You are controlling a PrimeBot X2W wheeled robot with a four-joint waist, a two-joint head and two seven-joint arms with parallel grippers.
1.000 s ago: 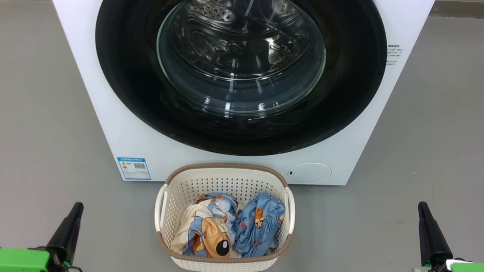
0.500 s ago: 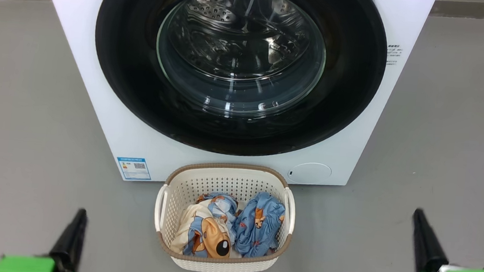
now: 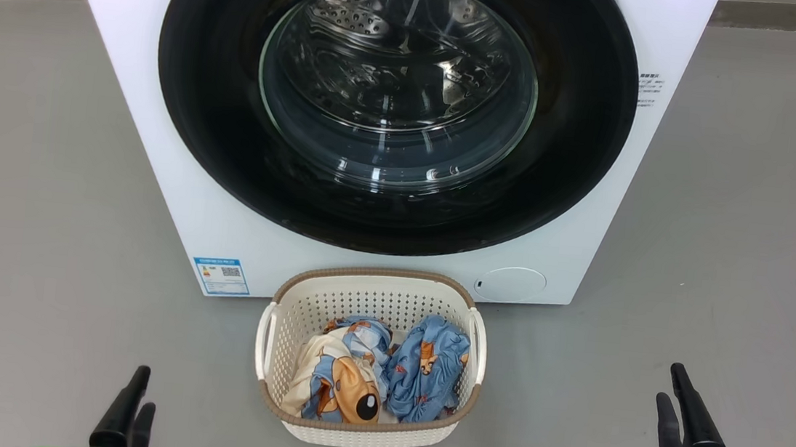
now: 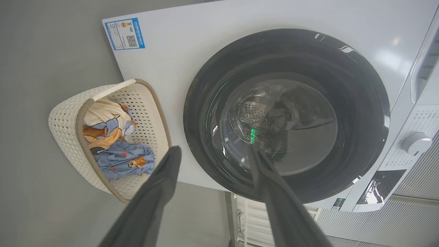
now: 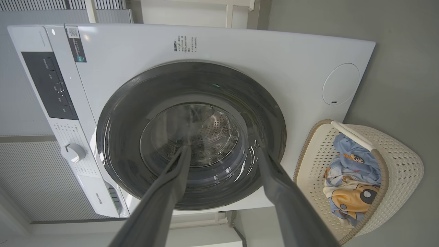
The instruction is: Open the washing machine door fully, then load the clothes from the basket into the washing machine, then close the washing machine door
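Both arms have sunk lower and their jaws, pressed together a second ago, now stand spread. Left gripper [image 3: 145, 389] and right gripper [image 3: 670, 383] hang empty over the grey floor [image 3: 40, 218], well apart from everything.

The large round washing machine door [image 3: 395, 106], glossy black rim around clear glass, sits shut on the white boxy front-loading washing machine [image 3: 134, 81]. Blue-and-cream dog-print clothes [image 3: 383, 379] lie in the small cream perforated plastic basket [image 3: 375, 274] just before it.

Opening should go best with one finger hooked behind the rim's latch edge, on a side that cannot be told from here. The pull should then follow the hinge's arc, clear of the basket.
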